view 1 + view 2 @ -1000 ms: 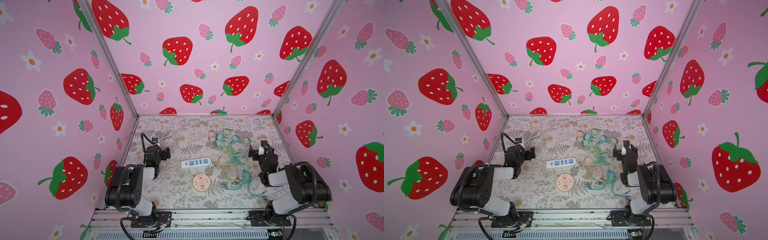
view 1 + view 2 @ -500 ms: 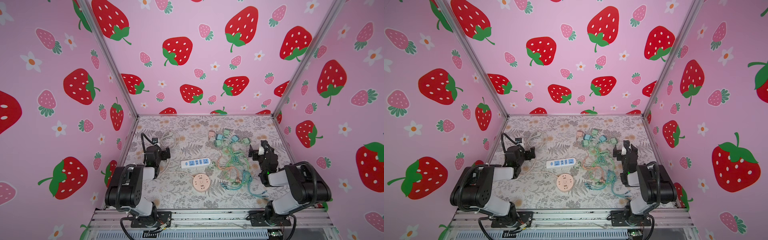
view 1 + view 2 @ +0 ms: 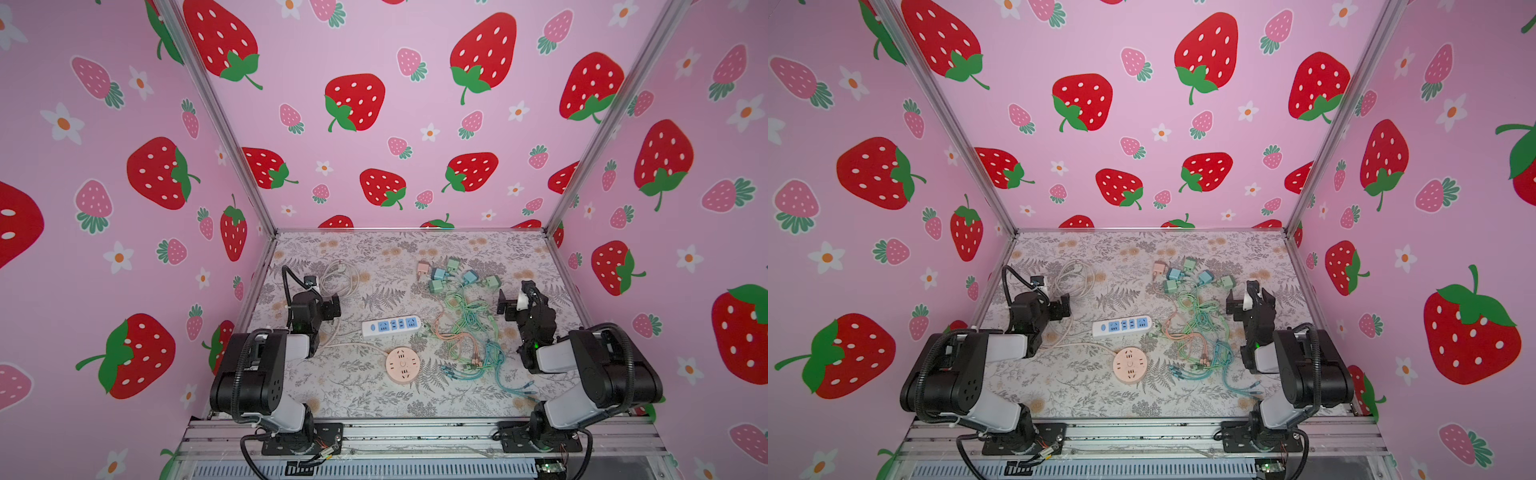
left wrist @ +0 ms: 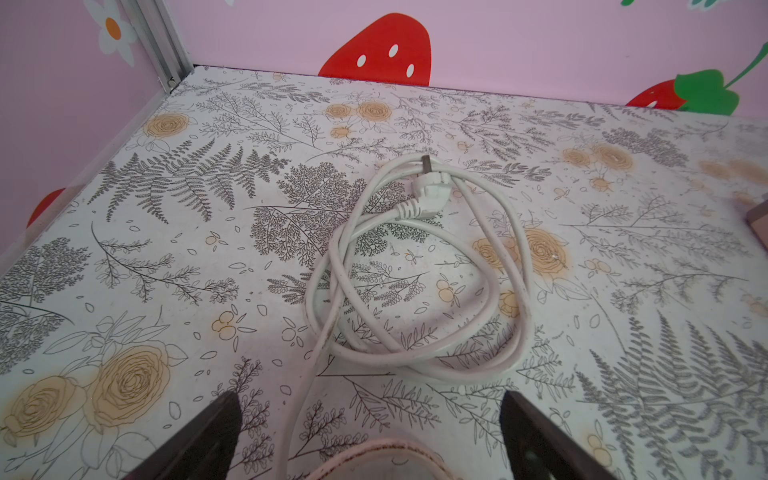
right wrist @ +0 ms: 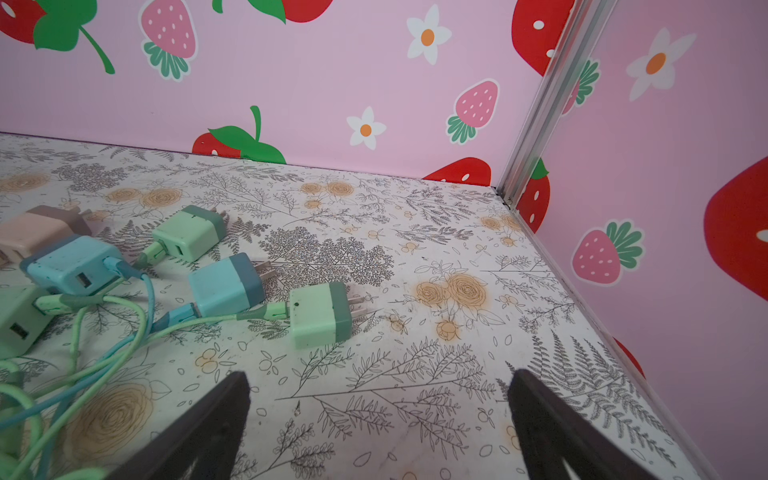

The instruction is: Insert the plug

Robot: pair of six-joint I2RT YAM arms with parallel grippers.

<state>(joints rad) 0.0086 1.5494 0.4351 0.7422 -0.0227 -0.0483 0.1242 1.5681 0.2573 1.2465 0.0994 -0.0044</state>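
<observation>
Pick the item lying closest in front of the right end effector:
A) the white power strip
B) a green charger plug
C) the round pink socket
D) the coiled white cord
B: in the right wrist view the green charger plug lies loose just ahead of the right end effector, whose jaws stand open and empty.

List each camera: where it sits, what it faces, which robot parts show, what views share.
Top views: high in front, looking down at the table, power strip and both arms.
Left wrist: on the left arm, facing the white cord; open left end effector shows.
Right wrist: on the right arm, facing the chargers; open right end effector shows.
Shared: cord and chargers appear in both top views too.
</observation>
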